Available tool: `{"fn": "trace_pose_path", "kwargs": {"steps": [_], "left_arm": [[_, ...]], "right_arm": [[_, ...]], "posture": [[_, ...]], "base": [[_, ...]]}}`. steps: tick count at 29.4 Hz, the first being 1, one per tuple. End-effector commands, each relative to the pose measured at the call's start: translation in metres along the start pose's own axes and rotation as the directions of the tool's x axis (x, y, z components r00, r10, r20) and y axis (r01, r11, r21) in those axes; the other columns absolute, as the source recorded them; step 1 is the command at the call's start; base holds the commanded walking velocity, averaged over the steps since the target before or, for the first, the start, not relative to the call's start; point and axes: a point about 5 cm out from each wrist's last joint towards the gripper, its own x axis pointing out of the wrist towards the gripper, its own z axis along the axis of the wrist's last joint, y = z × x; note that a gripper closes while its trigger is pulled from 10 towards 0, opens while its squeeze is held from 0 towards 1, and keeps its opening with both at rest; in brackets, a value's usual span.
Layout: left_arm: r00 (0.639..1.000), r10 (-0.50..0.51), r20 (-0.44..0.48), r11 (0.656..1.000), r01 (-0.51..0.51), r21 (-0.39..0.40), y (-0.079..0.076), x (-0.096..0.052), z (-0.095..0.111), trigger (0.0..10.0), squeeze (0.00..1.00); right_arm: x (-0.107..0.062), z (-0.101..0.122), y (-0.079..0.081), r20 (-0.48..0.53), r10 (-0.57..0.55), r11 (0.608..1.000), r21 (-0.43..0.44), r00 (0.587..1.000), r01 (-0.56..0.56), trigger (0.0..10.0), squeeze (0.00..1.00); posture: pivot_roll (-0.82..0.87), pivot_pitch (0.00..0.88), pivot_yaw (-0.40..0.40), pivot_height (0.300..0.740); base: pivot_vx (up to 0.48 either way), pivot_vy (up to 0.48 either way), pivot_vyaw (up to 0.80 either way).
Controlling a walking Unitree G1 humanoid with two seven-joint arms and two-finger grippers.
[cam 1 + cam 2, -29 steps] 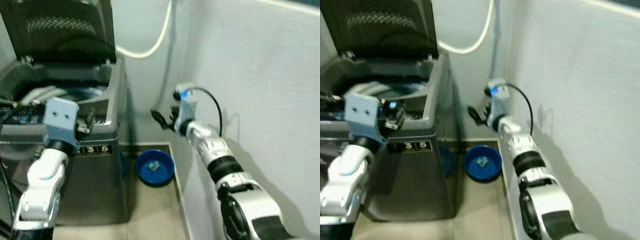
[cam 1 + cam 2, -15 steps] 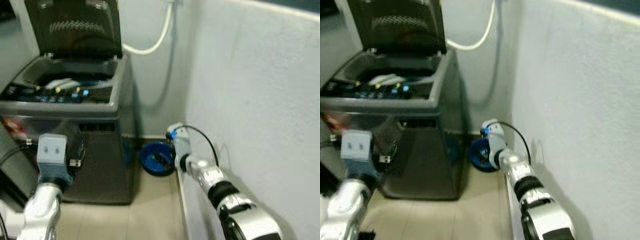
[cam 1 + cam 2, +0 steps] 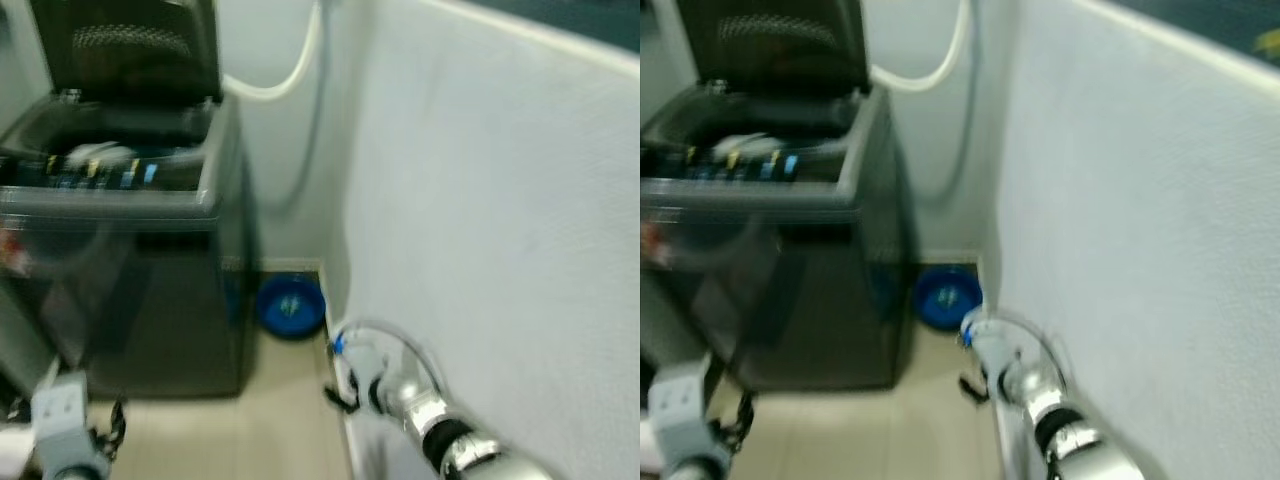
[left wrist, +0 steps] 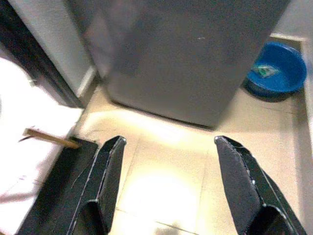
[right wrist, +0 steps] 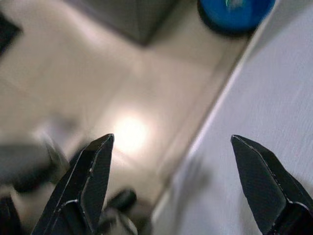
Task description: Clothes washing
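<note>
Washing machine (image 3: 120,250) stands in the corner, well apart from both pincers, its lid (image 3: 125,45) propped upright so the tub lies open for loading; pale laundry shows inside near the control panel, though blur hides the detail. The left gripper (image 4: 166,188) hangs low over the tiled floor (image 4: 161,161) with its fingers spread wide and nothing between them. The right gripper (image 5: 176,188) is likewise wide open and empty, pointing down beside the white wall (image 3: 1140,230). Both arms are lowered at the robot's sides, which I judge to be a carrying-free walking pose. A blue basin (image 3: 290,305) sits on the floor between machine and wall, beneath a white hose (image 3: 290,75)
</note>
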Motion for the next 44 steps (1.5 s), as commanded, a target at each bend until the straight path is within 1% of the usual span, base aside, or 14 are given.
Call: {"fn": "trace_pose_path", "kwargs": {"steps": [1, 2, 3, 8, 9, 13, 14, 18, 20, 23, 25, 36, 41, 44], "left_arm": [[1.0, 0.009, 0.008, 1.0, -0.009, -0.016, 0.0, 0.002, -0.001, 10.0, 0.0], [1.0, 0.009, 0.008, 1.0, -0.009, -0.016, 0.0, 0.002, -0.001, 10.0, 0.0], [1.0, 0.009, -0.002, 1.0, -0.009, -0.012, -0.001, 0.002, -0.005, 10.0, 0.0], [1.0, 0.007, -0.017, 1.0, -0.007, -0.006, -0.002, 0.003, -0.012, 10.0, 0.0], [1.0, 0.008, -0.025, 1.0, -0.008, -0.005, -0.003, 0.004, -0.015, 10.0, 0.0], [1.0, 0.007, -0.03, 1.0, -0.007, -0.002, -0.003, 0.005, -0.017, 10.0, 0.0], [0.999, 0.001, -0.051, 1.0, 0.0, 0.003, -0.006, 0.006, -0.025, 10.0, 0.0], [0.997, -0.007, -0.071, 1.0, 0.007, 0.009, -0.008, 0.008, -0.03, 10.0, 0.0], [0.993, -0.015, -0.118, 1.0, 0.018, 0.024, -0.01, 0.009, -0.039, 10.0, 0.0], [0.988, -0.016, -0.151, 0.999, 0.022, 0.034, -0.011, 0.01, -0.045, 10.0, 0.0], [0.975, -0.01, -0.222, 0.999, 0.022, 0.049, -0.011, 0.011, -0.058, 10.0, 0.0], [0.94, -0.003, -0.342, 0.998, 0.024, 0.057, -0.011, 0.007, -0.077, 10.0, 0.0], [0.934, -0.011, -0.358, 0.997, 0.035, 0.061, -0.015, 0.006, -0.081, 10.0, 0.0], [0.932, -0.021, -0.361, 0.997, 0.046, 0.062, -0.017, 0.006, -0.081, 10.0, 0.0]], "right_arm": [[0.0, -0.005, 0.001, -0.02, -0.007, 1.0, -0.031, 1.0, 0.006, 10.0, 0.0], [0.0, -0.005, 0.001, -0.02, -0.007, 1.0, -0.031, 1.0, 0.006, 10.0, 0.0], [-0.001, -0.014, 0.001, -0.049, -0.013, 0.999, -0.05, 0.999, 0.01, 10.0, 0.0], [-0.002, -0.029, 0.003, -0.091, -0.016, 0.998, -0.057, 0.996, 0.01, 10.0, 0.0], [-0.003, -0.037, 0.003, -0.114, -0.02, 0.998, -0.066, 0.993, 0.013, 10.0, 0.0], [-0.004, -0.043, 0.003, -0.133, -0.026, 0.997, -0.07, 0.991, 0.016, 10.0, 0.0], [-0.007, -0.06, 0.004, -0.18, -0.038, 0.997, -0.067, 0.983, 0.027, 10.0, 0.0], [-0.01, -0.071, 0.004, -0.214, -0.049, 0.997, -0.063, 0.976, 0.037, 10.0, 0.0], [-0.012, -0.083, 0.007, -0.246, -0.053, 0.998, -0.05, 0.968, 0.041, 10.0, 0.0], [-0.014, -0.089, 0.009, -0.266, -0.058, 0.997, -0.055, 0.962, 0.045, 10.0, 0.0], [-0.017, -0.101, 0.012, -0.303, -0.065, 0.997, -0.066, 0.951, 0.047, 10.0, 0.0], [-0.023, -0.126, 0.022, -0.374, -0.055, 0.997, -0.078, 0.926, 0.028, 10.0, 0.0], [-0.024, -0.13, 0.024, -0.383, -0.057, 0.996, -0.079, 0.922, 0.028, 10.0, 0.0], [-0.024, -0.13, 0.025, -0.375, -0.052, 0.997, -0.068, 0.926, 0.028, 10.0, 0.0]], "posture": [[0.19, 0.0, -0.078, 0.74], [0.19, 0.0, -0.078, 0.74], [0.19, 0.0, -0.078, 0.74], [0.19, 0.0, -0.075, 0.74], [0.18, 0.0, -0.075, 0.74], [0.19, 0.0, -0.077, 0.74], [0.19, 0.0, -0.079, 0.74], [0.19, 0.0, -0.081, 0.74], [0.19, 0.0, -0.081, 0.74], [0.19, 0.0, -0.081, 0.74], [0.2, 0.0, -0.082, 0.74], [0.19, 0.0, -0.081, 0.74], [0.19, 0.0, -0.081, 0.74], [0.19, 0.0, -0.076, 0.74]], "base": [[0.0, 0.0, 0.0], [0.0, 0.0, 0.0], [0.0, 0.0, 0.0], [0.0, 0.0, 0.0], [0.0, 0.0, 0.0], [0.0, 0.0, 0.0], [0.0, 0.0, 0.0], [0.0, 0.0, 0.0], [0.0, 0.0, 0.0], [0.0, 0.275, 0.0], [0.0, 0.454, 0.0], [0.0, 0.458, 0.0], [0.0, 0.456, 0.0], [0.0, 0.0, 0.0]]}}
